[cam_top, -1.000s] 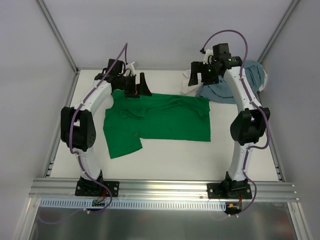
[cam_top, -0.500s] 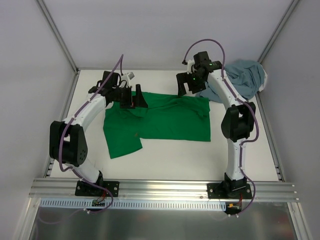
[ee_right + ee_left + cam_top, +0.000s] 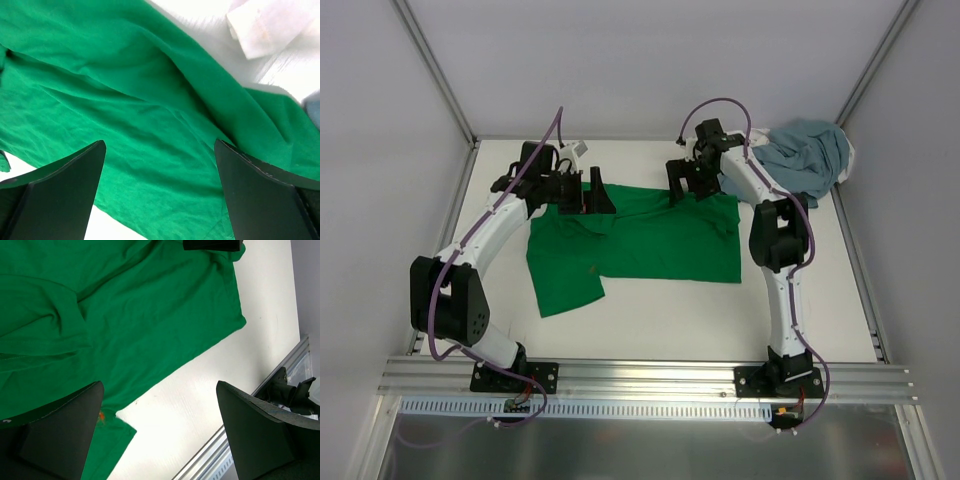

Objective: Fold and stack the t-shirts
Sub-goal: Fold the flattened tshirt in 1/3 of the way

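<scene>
The left gripper [image 3: 592, 192] [image 3: 159, 390] is being held with its two dark, wedge-shaped fingers [image 3: 55, 435] spread wide apart; nothing is being gripped between them. It is being positioned over the far left edge of the green t-shirt [image 3: 650, 235] [image 3: 125, 305] [image 3: 125, 100]. Whether the fingertips are touching the cloth cannot be told.

The right gripper [image 3: 685, 180] [image 3: 159, 150] is likewise being held with its jaws apart and empty, over the far right edge of the same garment. In the right wrist view, soft diagonal folds and fine wrinkles are being shown in the matt green fabric directly below the fingers.

The green t-shirt is being presented spread out on the white table [image 3: 670, 320], roughly rectangular, with one short sleeve extending toward the near left. A small orange mark [image 3: 101, 416] is being shown on the cloth beside the left finger.

The grey-blue t-shirt [image 3: 810, 155] is being shown as a crumpled heap in the far right corner of the table, behind the right arm. A folded edge of the white t-shirt [image 3: 270, 25] is being shown just beyond the green hem, lying on the table. A ribbed aluminium rail [image 3: 650, 375] is being shown along the near edge.
</scene>
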`<state>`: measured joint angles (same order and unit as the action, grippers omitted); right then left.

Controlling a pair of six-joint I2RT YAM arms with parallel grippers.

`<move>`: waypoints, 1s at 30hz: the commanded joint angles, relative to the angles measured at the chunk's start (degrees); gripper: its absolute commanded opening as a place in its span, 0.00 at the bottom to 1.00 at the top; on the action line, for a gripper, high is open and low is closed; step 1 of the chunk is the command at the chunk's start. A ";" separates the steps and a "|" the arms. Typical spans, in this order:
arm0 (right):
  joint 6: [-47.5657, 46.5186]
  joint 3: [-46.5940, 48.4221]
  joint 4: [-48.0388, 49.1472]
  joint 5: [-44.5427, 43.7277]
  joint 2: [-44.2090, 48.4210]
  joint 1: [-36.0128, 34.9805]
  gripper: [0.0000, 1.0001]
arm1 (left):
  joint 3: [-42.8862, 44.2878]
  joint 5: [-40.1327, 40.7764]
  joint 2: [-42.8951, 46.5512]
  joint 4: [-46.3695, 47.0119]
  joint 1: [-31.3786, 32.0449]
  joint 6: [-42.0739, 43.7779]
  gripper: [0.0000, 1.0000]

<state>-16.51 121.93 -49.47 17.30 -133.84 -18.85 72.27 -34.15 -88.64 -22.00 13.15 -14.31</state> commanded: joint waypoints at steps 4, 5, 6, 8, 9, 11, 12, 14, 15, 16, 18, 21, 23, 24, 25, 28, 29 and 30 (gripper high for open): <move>1.31 2.87 2.19 1.60 0.78 1.10 0.95 | -0.55 0.49 2.33 0.46 0.48 -0.55 0.99; 1.39 3.57 2.36 1.60 0.77 1.36 0.95 | -0.55 0.58 2.25 0.47 0.56 -0.55 0.99; 1.48 3.93 2.36 1.60 0.60 1.54 0.95 | -0.55 0.58 2.24 0.47 0.56 -0.55 0.99; 1.75 4.63 2.54 1.95 0.25 2.23 0.95 | -0.64 0.67 2.16 0.29 0.65 -0.55 0.99; 1.83 4.63 2.54 2.12 -0.01 2.41 0.95 | -0.64 0.84 2.16 0.29 0.74 -0.55 0.99; 2.10 4.55 2.63 2.56 -0.28 3.03 0.95 | -0.64 0.84 2.16 0.12 0.83 -0.46 0.99; 2.19 4.37 2.63 2.74 -0.37 3.21 0.95 | -0.64 0.93 2.16 0.11 0.91 -0.46 0.99; 2.36 4.28 2.80 3.09 -0.54 3.47 0.95 | -0.46 1.02 2.07 -0.15 0.92 -0.46 0.99; 2.45 4.19 2.89 3.26 -0.72 3.38 0.94 | -0.46 1.19 2.16 -0.15 1.00 -0.46 0.99; 2.54 4.11 3.07 3.35 -0.89 3.38 0.94 | -0.46 1.19 2.07 -0.15 0.92 -0.46 0.99; 2.89 4.02 3.15 3.88 -1.33 3.38 0.93 | -0.38 1.28 2.16 -0.33 1.09 -0.37 0.99; 3.42 4.02 3.59 4.41 -2.04 3.38 0.93 | -0.11 1.46 2.24 -0.76 1.00 -0.28 0.99; 3.94 4.11 3.77 4.76 -2.30 3.38 0.92 | -0.20 1.46 2.33 -0.94 1.09 -0.20 0.99; 4.03 4.02 3.86 5.02 -2.56 3.30 0.92 | -0.20 1.54 2.33 -1.03 1.09 -0.20 0.99; 4.12 3.93 3.86 4.94 -2.57 3.12 0.92 | -0.37 1.54 2.25 -1.03 1.09 -0.20 0.99; 4.12 3.15 4.03 4.94 -2.65 2.94 0.91 | -0.55 1.54 2.42 -1.12 1.09 -0.11 0.99; 4.21 2.53 4.56 4.85 -2.48 2.94 0.90 | -0.55 1.54 2.33 -1.12 1.09 -0.11 0.99; 4.21 1.83 4.91 4.85 -1.87 2.94 0.90 | -0.55 1.54 2.33 -1.12 1.00 -0.02 0.99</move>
<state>-12.91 124.05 -46.33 20.95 -137.01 -15.51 72.14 -32.51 -88.51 -23.05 13.58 -14.35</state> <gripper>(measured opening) 0.906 0.988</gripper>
